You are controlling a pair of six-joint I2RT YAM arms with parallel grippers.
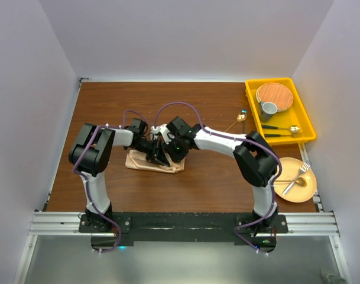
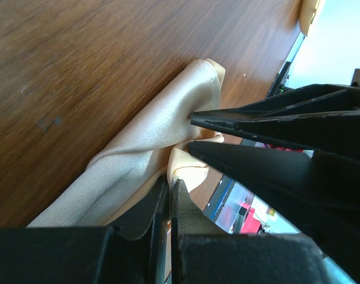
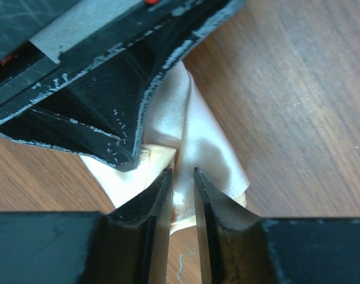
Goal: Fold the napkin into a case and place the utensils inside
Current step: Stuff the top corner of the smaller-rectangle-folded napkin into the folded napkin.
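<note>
The peach satin napkin (image 1: 138, 163) lies bunched and partly folded on the wood table, left of centre. My left gripper (image 1: 153, 151) and right gripper (image 1: 167, 148) meet tip to tip over its right end. In the left wrist view the left gripper (image 2: 171, 181) is shut on a thin edge of the napkin (image 2: 150, 130). In the right wrist view the right gripper (image 3: 182, 173) is opening around a raised fold of the napkin (image 3: 210, 142). A gold spoon with a blue part (image 1: 239, 120) lies on the table at the right. A silver fork and a gold spoon (image 1: 298, 176) lie on a yellow plate (image 1: 310, 190).
A yellow tray (image 1: 310, 130) at the back right holds a round wood-toned plate (image 1: 275, 94), a grey cup (image 1: 268, 109) and dark-handled cutlery (image 1: 280, 129). White walls close in the table on three sides.
</note>
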